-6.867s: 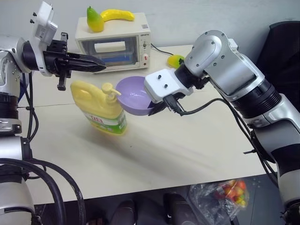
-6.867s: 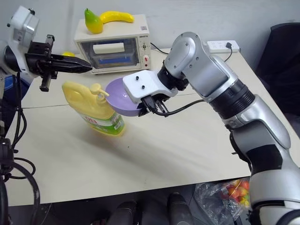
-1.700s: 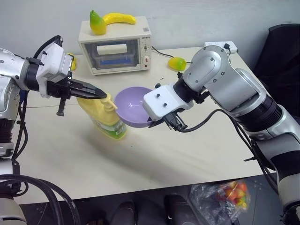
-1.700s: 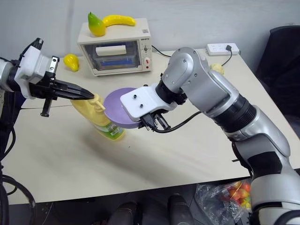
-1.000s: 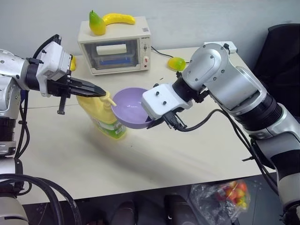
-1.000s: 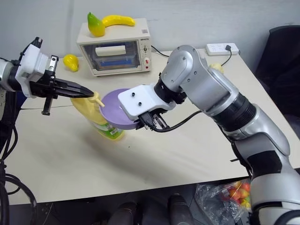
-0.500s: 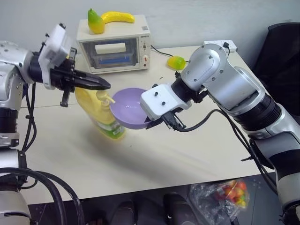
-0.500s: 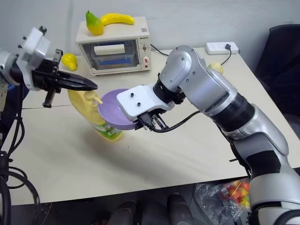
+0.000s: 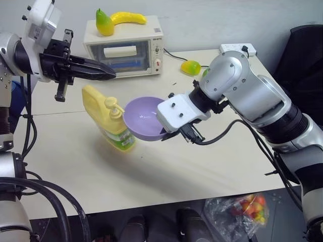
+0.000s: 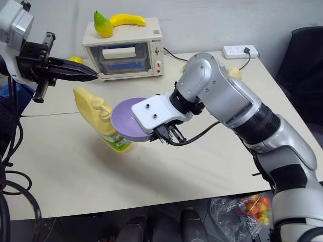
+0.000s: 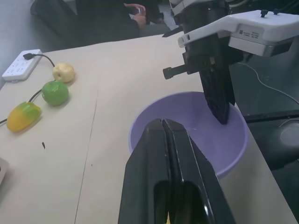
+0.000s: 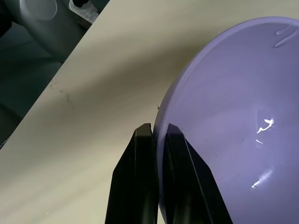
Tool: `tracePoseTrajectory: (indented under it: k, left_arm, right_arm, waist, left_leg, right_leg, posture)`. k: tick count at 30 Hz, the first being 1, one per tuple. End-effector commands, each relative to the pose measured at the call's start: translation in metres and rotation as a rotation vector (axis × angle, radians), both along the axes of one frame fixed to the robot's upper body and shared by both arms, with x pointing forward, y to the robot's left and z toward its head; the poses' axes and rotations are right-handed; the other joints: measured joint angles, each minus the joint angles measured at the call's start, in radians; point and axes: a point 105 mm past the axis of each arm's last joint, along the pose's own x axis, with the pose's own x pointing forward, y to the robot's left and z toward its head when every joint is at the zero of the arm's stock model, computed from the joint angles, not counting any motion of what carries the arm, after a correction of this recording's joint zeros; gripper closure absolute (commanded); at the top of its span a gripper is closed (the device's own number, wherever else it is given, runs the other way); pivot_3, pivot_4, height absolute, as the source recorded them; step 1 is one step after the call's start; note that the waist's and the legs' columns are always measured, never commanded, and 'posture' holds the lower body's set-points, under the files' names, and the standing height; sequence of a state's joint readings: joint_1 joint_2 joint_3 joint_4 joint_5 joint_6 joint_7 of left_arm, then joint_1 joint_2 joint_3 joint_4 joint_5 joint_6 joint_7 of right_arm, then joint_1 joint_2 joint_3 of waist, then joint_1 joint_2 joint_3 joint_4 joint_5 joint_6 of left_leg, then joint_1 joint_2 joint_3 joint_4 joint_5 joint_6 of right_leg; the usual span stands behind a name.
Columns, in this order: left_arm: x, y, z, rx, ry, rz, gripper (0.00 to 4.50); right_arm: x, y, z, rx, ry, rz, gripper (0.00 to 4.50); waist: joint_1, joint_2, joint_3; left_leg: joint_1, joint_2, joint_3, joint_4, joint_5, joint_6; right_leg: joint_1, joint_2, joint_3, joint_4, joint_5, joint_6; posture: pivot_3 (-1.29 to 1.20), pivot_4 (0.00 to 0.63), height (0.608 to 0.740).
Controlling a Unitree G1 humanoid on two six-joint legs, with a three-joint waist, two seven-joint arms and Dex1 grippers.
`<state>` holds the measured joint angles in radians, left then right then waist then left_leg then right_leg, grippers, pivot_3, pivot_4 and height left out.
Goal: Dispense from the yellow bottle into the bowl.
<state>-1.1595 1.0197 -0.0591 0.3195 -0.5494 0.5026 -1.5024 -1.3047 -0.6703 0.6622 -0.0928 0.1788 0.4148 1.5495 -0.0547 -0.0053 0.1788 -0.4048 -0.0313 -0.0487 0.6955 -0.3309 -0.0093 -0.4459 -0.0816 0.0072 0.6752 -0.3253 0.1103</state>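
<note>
The yellow bottle point(image 9: 110, 122) stands on the table with its pump top point(image 9: 112, 105) up and its spout toward the bowl. The lavender bowl point(image 9: 144, 117) hangs beside the spout, a little above the table. My right gripper point(image 12: 158, 127) is shut on the bowl's near rim, one finger inside and one outside. My left gripper point(image 9: 108, 75) is shut on nothing and points level toward the right. It hovers clear above the pump top, touching nothing. In the left wrist view the bowl point(image 11: 196, 140) lies beyond my shut fingertips.
A toaster oven point(image 9: 123, 46) stands at the back with a pear point(image 9: 103, 22) and a banana point(image 9: 128, 17) on top. A mango point(image 9: 189, 66) and a power strip point(image 9: 237, 49) lie at the back right. A bag of fruit point(image 9: 247, 207) sits on the floor.
My left gripper has lifted off the pump top and now hangs above the bottle. The right gripper still holds the bowl in about the same place.
</note>
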Motion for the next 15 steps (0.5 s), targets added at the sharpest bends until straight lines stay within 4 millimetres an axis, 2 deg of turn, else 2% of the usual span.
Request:
tracePoseTrajectory:
  k: [1, 8, 15]
  left_arm:
    - [-0.02, 0.001, 0.008, 0.017, -0.014, -0.101, 4.47]
    - [-0.029, 0.001, 0.014, -0.058, 0.01, -0.097, 4.47]
    - [-0.05, 0.009, 0.001, -0.097, 0.074, -0.036, 4.47]
  right_arm:
    - [-0.011, -0.003, 0.008, -0.023, -0.005, 0.047, 4.5]
    - [-0.002, -0.017, 0.001, 0.064, 0.003, -0.061, 4.5]
    - [0.022, -0.071, -0.03, 0.141, -0.02, -0.308, 4.5]
  waist:
    - [0.0, 0.0, 0.0]
    - [0.003, 0.0, 0.0]
    - [0.016, -0.001, 0.0]
  left_leg:
    - [0.0, 0.0, 0.0, 0.0, 0.0, 0.0]
    - [0.0, 0.0, 0.0, 0.0, 0.0, 0.0]
    - [0.0, 0.0, 0.0, 0.0, 0.0, 0.001]
  right_leg:
    - [0.0, 0.0, 0.0, 0.0, 0.0, 0.0]
    - [0.0, 0.0, 0.0, 0.0, 0.0, 0.0]
    - [0.001, -0.001, 0.001, -0.001, 0.0, 0.0]
  posture:
    - [0.0, 0.15, 0.74]
    - [0.0, 0.15, 0.74]
    - [0.0, 0.15, 0.74]
